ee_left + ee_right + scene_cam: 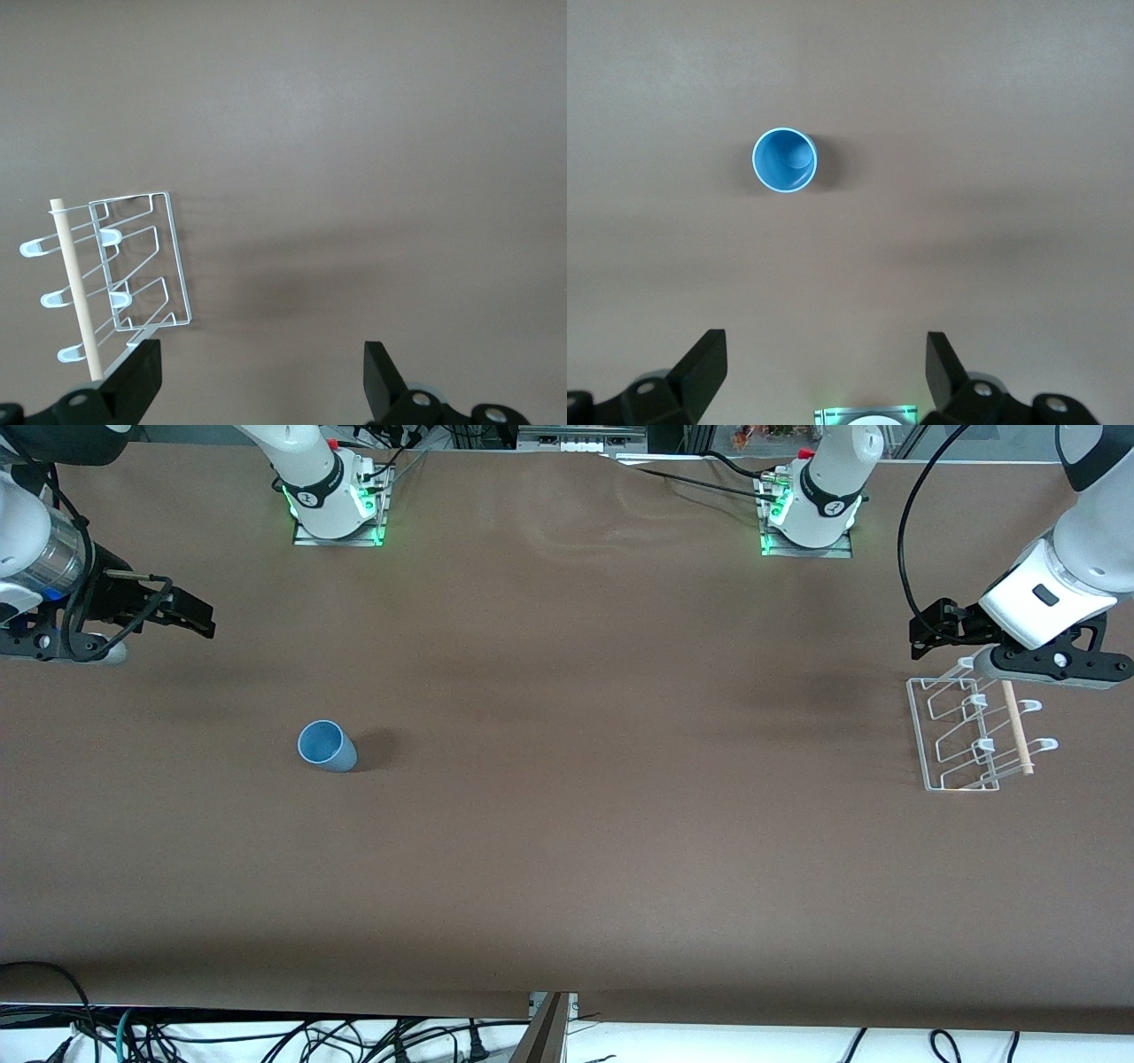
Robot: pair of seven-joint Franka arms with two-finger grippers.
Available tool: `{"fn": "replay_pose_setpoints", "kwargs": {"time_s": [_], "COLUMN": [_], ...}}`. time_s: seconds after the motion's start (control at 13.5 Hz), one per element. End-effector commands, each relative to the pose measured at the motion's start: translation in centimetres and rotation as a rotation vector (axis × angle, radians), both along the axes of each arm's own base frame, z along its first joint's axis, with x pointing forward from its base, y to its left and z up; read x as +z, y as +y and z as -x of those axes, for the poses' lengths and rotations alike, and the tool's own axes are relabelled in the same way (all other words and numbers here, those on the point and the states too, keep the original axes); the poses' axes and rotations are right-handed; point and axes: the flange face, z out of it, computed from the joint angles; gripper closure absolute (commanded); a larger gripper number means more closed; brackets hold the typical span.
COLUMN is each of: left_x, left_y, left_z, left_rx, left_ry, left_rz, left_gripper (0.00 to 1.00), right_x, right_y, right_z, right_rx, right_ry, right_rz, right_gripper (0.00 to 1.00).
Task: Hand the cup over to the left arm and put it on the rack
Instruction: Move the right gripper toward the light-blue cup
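Note:
The light-blue cup (327, 746) stands upright on the brown table toward the right arm's end, its mouth up; it also shows in the right wrist view (785, 160). My right gripper (182, 613) is open and empty in the air, well away from the cup, near that end's edge of the table; its jaws (824, 367) stand wide apart. The white wire rack (970, 735) with its wooden rod (1017, 728) sits at the left arm's end, also in the left wrist view (124, 274). My left gripper (930, 633) is open and empty, up beside the rack; in its own view (261, 381) the jaws are wide.
The two arm bases (335, 500) (811, 509) stand along the table edge farthest from the front camera, with green lights. Cables (266, 1036) hang below the table edge nearest the front camera. Bare brown table (620, 779) lies between cup and rack.

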Motion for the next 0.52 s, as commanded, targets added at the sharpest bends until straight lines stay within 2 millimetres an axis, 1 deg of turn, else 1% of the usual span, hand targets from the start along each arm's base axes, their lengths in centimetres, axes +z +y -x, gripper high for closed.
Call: {"fn": "replay_pose_setpoints", "kwargs": {"time_s": [0.0,0.22,0.44], "left_x": [0.43,0.43,0.44], "left_y": [0.13,0.05,0.16], "left_z": [0.49,0.49,0.48], "left_rx": [0.000,-0.002,-0.001], "left_ry": [-0.001,-0.001,-0.001], "left_rz": [-0.012,-0.012,-0.015], "left_gripper": [0.00,0.00,0.00], "right_x": [0.01,0.34,-0.32], "right_y": [0.12,-0.06,0.28], "right_z": [-0.24,-0.34,-0.60], "right_rx": [0.006,0.026,0.005], "right_ry": [0.011,0.006,0.018], "right_rz": [-0.005,-0.015,-0.015], "right_gripper": [0.01,0.00,0.01]}}
